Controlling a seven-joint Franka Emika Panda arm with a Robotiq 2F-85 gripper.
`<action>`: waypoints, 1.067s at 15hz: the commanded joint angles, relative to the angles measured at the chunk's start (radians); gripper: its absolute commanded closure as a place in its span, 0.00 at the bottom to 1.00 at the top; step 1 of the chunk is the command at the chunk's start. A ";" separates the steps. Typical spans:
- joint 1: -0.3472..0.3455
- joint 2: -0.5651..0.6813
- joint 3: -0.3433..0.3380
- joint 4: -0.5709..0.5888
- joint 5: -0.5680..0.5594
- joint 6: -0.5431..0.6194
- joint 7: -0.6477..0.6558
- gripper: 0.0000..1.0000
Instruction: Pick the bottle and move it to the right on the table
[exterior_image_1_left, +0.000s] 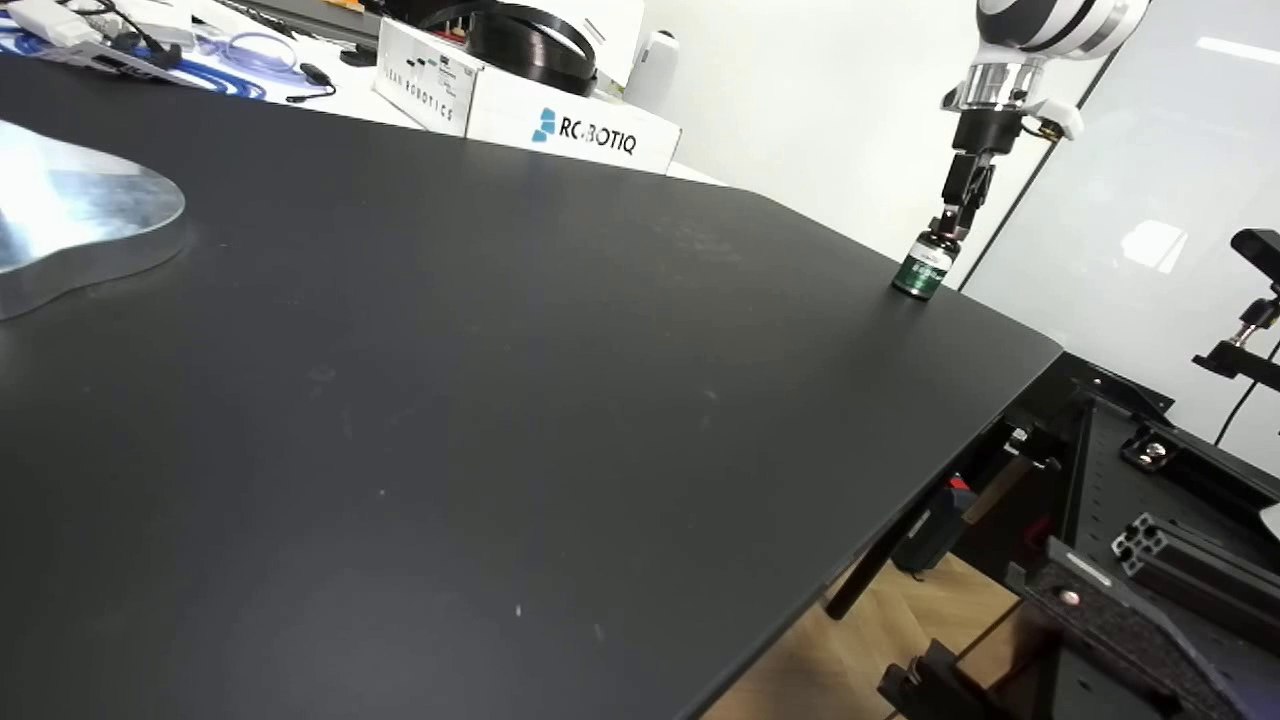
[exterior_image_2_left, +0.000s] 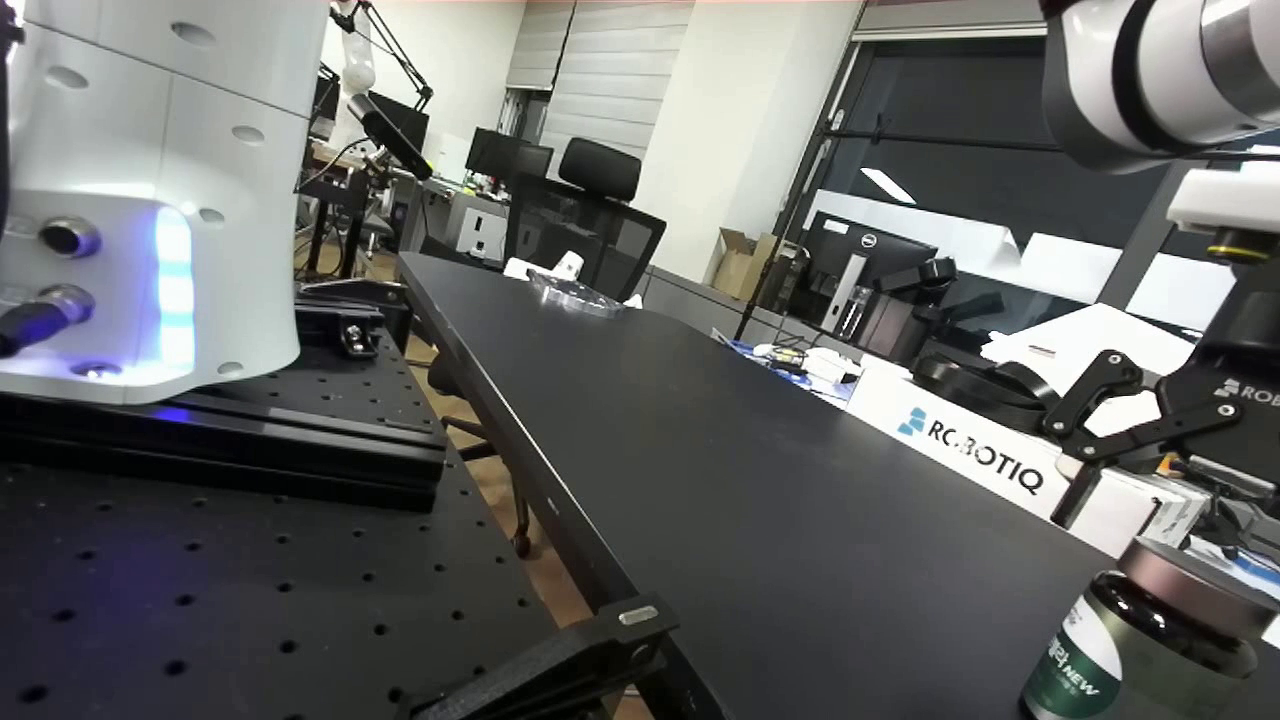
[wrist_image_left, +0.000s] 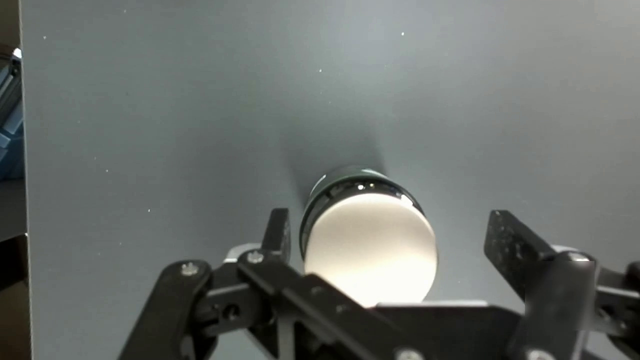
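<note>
The small dark green bottle (exterior_image_1_left: 924, 268) stands upright on the black table (exterior_image_1_left: 500, 400), near its far right corner in an exterior view. In an exterior view its whitish label and brownish cap show close up, and the bottle (exterior_image_2_left: 1075, 665) is partly cut off by the frame. My gripper (exterior_image_1_left: 950, 222) is right above the bottle, pointing down. In the wrist view the gripper (wrist_image_left: 392, 235) is open, with the pale, shiny cap of the bottle (wrist_image_left: 372, 245) between its fingers. The cap is close to the left finger, with a wider gap to the right finger.
A white Robotiq box (exterior_image_1_left: 575, 130) with black items on it stands behind the table, also visible in an exterior view (exterior_image_2_left: 975, 455). A shiny curved plate (exterior_image_1_left: 100, 215) lies at the table's far end. A table edge runs along the far left in the wrist view.
</note>
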 joint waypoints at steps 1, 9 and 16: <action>-0.021 -0.017 0.022 -0.028 0.016 0.074 -0.060 0.00; -0.012 -0.006 0.011 -0.019 0.037 0.064 -0.042 0.40; 0.025 0.018 -0.032 0.027 0.016 0.017 0.191 0.64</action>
